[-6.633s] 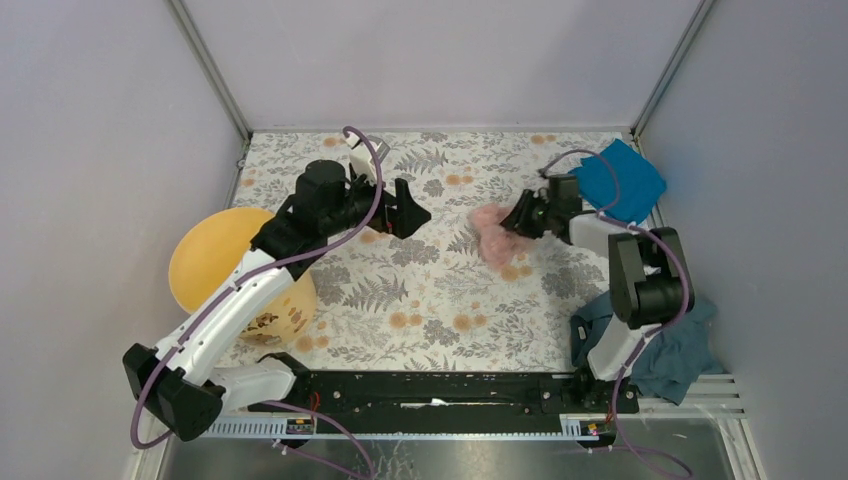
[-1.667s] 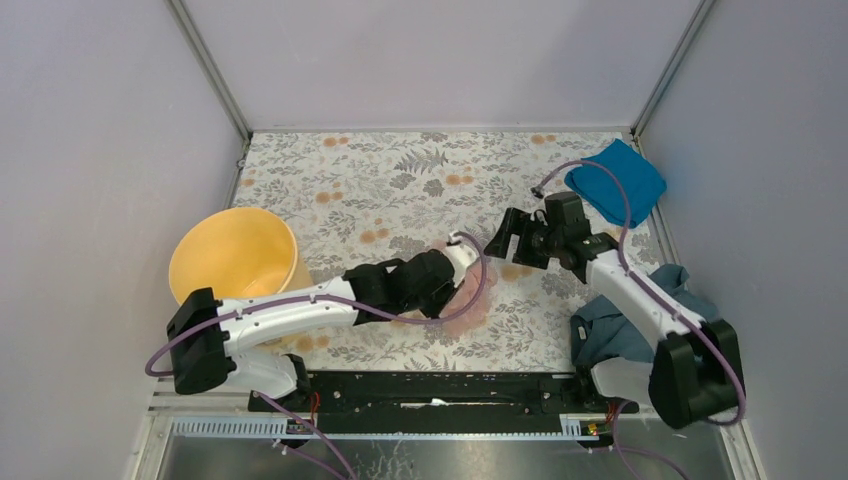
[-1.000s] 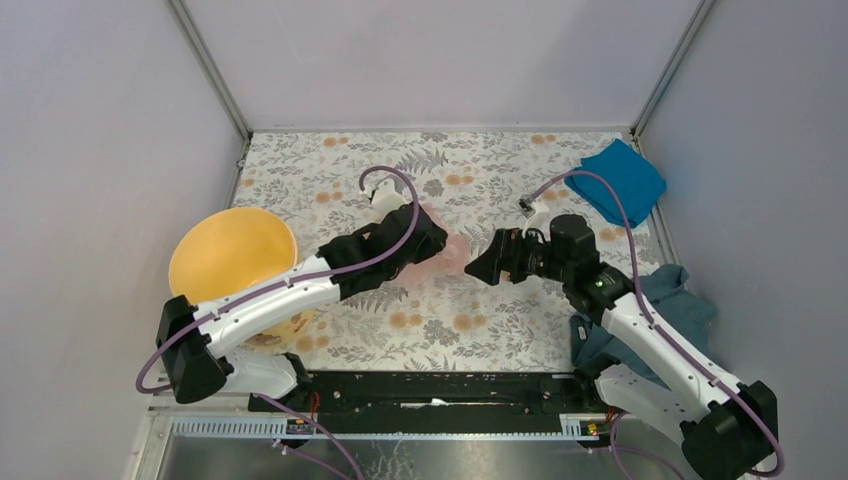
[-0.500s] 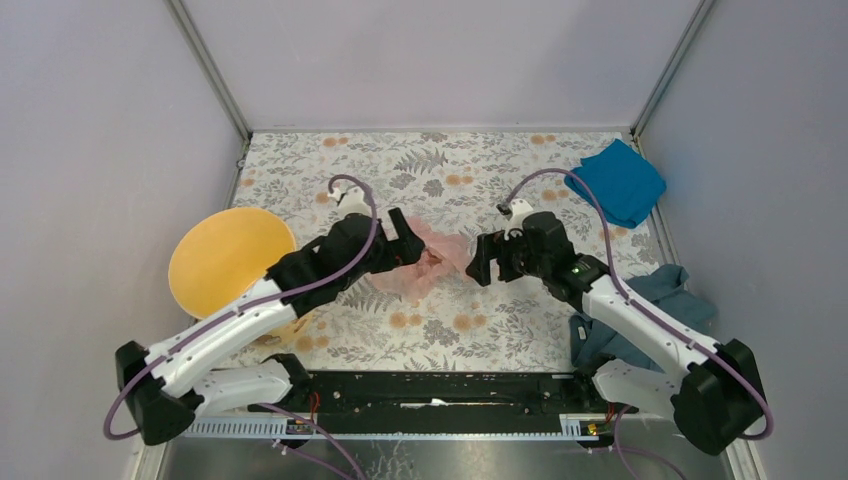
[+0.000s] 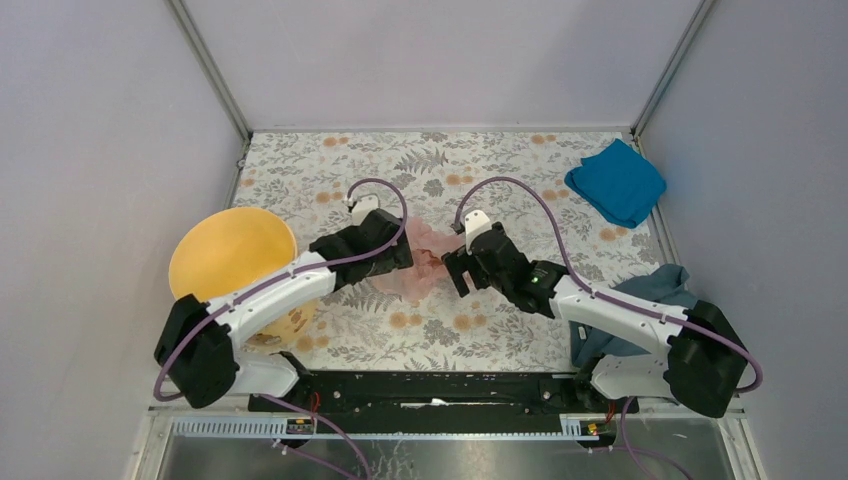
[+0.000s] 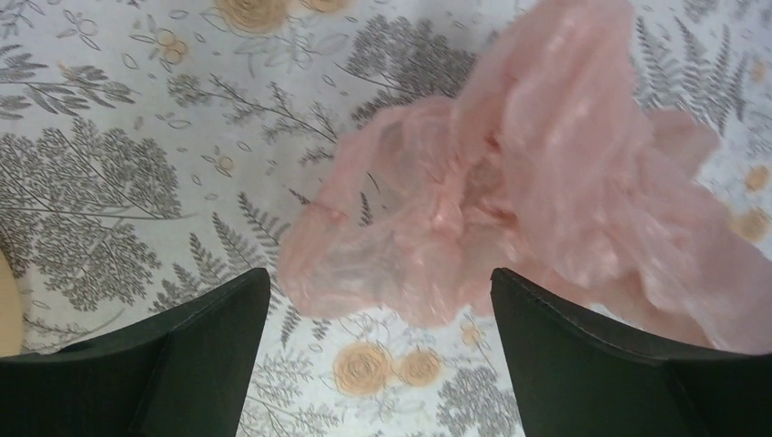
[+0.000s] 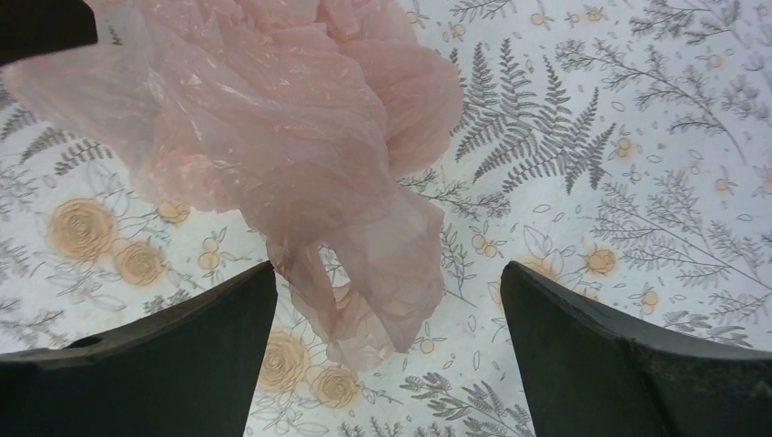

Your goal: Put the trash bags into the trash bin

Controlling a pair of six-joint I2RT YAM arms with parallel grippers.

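The trash bag (image 5: 428,258), thin crumpled pale pink film, lies loose on the flowered table (image 5: 500,180) at mid-table. My left gripper (image 5: 397,262) is open at the bag's left side. My right gripper (image 5: 455,275) is open at its right side. In the left wrist view the bag (image 6: 519,200) lies just beyond the wide-apart fingers (image 6: 209,355) of the left gripper (image 6: 378,282), and nothing is pinched. In the right wrist view the bag (image 7: 273,118) hangs down between the spread fingers of the right gripper (image 7: 387,273), untouched. The yellow-orange trash bin (image 5: 225,255) is at the left, partly behind the left arm.
A bright blue folded cloth (image 5: 617,182) lies at the back right corner. A dark teal cloth (image 5: 668,288) sits at the right edge, under the right arm. Grey walls enclose the table on three sides.
The right gripper has opened and the bag now lies spread on the table instead of bunched at its fingers. The right arm has swung left to the bag's right side.
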